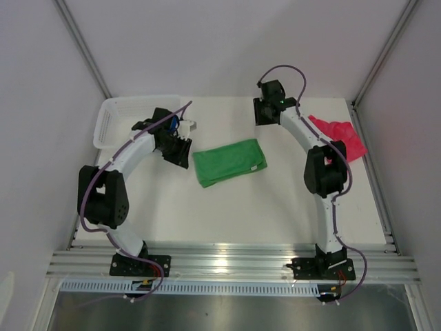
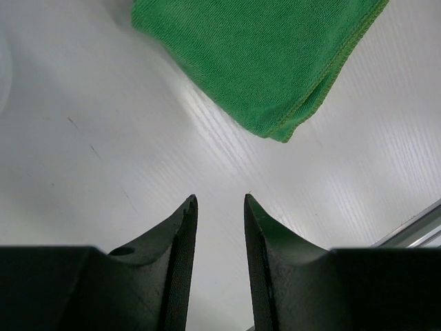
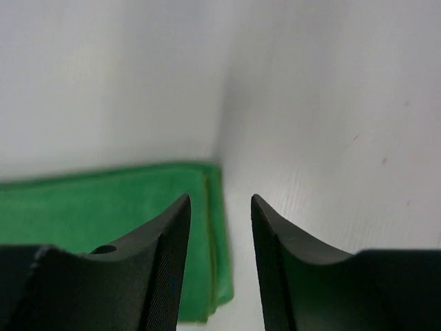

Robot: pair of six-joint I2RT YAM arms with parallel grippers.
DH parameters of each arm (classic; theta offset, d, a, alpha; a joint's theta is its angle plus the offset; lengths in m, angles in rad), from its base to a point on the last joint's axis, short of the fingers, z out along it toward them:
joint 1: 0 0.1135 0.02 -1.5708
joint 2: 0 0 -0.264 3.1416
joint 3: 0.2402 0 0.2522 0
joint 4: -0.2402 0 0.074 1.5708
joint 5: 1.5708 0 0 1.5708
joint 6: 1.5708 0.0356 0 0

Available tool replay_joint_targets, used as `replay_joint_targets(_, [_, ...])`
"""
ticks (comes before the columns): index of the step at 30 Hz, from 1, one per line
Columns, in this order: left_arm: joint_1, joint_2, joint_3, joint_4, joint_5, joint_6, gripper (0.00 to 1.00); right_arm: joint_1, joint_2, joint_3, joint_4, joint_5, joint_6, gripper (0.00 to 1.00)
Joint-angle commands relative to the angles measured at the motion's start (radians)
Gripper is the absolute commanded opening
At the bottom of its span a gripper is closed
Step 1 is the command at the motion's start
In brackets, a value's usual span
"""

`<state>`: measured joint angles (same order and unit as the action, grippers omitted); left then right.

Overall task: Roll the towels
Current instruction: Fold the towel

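The bright green towel (image 1: 229, 161) lies folded flat in the middle of the table. It also shows in the left wrist view (image 2: 262, 55) and in the right wrist view (image 3: 103, 207). The pink-red towel (image 1: 342, 135) lies crumpled at the right, partly under the right arm. A patch of royal blue (image 1: 173, 124) shows behind the left wrist by the basket; the rest of it is hidden. My left gripper (image 1: 180, 153) (image 2: 219, 200) is open and empty, just left of the green towel. My right gripper (image 1: 264, 114) (image 3: 219, 200) is open and empty, above the towel's far right corner.
A white mesh basket (image 1: 117, 117) stands at the back left, with the left arm reaching across its right end. Enclosure walls close in the back and both sides. An aluminium rail (image 1: 227, 265) runs along the near edge.
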<state>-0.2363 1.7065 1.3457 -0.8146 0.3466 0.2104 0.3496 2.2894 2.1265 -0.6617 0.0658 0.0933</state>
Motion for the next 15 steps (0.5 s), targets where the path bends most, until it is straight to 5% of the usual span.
replay_joint_targets(1, [0.038,-0.079,-0.005,-0.001,0.063,-0.006,0.37,0.194,-0.288,-0.359,0.179,0.022,-0.015,0.44])
replay_joint_targets(7, [0.057,-0.123,0.026,-0.049,0.089,0.006,0.37,0.458,-0.372,-0.674,0.480,-0.020,-0.010,0.45])
replay_joint_targets(15, [0.132,-0.171,-0.017,-0.024,0.091,0.001,0.37,0.601,-0.136,-0.453,0.383,0.127,-0.070,0.47])
